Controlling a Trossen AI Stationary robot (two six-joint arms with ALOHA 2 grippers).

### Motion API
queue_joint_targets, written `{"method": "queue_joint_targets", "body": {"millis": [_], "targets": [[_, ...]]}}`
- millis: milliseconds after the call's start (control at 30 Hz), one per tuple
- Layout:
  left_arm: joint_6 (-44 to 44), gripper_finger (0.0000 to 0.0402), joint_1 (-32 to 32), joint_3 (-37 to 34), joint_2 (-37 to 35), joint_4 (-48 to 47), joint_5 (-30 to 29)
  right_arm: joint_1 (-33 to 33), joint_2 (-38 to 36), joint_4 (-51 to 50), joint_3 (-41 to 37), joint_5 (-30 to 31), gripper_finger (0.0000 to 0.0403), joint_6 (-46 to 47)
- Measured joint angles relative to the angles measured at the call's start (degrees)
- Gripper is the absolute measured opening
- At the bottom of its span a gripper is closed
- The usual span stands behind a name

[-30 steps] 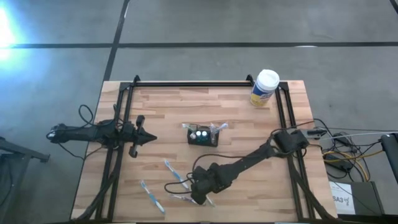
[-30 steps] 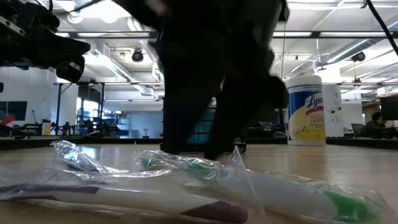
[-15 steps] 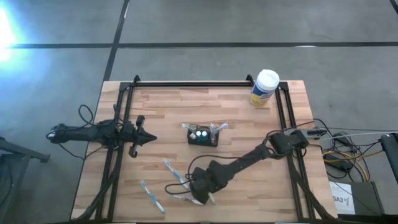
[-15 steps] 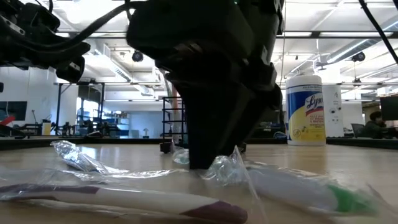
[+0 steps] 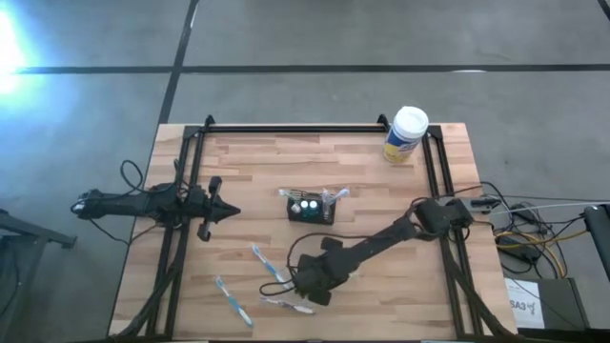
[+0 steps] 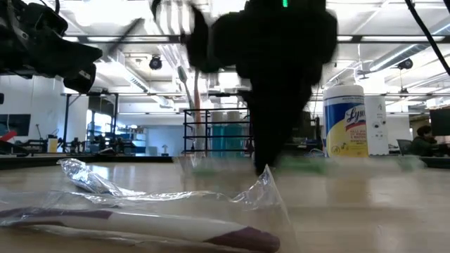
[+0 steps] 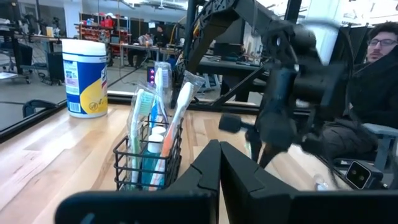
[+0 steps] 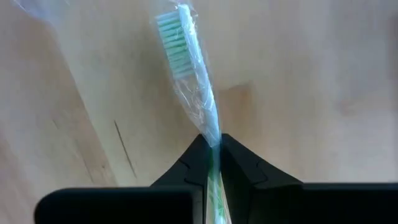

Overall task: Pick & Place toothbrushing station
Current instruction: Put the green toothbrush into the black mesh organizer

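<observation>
Green toothbrush pinched near table's front.
My right gripper pinches a clear-wrapped green-bristled toothbrush; left gripper waits, pressed together.

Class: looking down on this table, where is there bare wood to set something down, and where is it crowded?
Free: the far strip between the holder box and the back rail, left of the wipes canister; also the near right corner. Crowded: the near middle, where wrapped toothbrushes lie and the right hand grips one.
</observation>
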Motion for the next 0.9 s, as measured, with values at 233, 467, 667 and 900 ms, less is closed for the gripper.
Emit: {"method": "queue_joint_targets", "body": {"millis": [233, 467, 667, 900], "targets": [[-0.29, 0.0007, -0.02, -0.02, -0.04, 0.34, -0.05, 3.23, -13.43, 0.23, -3.2, 16.38, 0.002, -3.99], [-0.19, 0.0007, -0.02, -0.02, -0.04, 0.37, -0.04, 4.68, -34.57, 19.5, -23.82, 29.15, 0.0019, -13.3], [2.43, 0.0007, -0.02, -0.02, -0.04, 0.52, -0.7, 3.68, -51.69, 60.21, -51.47, 23.74, 0.0018, -34.99], [4.53, 0.0007, 0.0, -0.02, -0.04, 0.87, -0.72, -1.41, -69.57, 79.78, -71.91, 18.22, 0.0018, -44.38]]}}
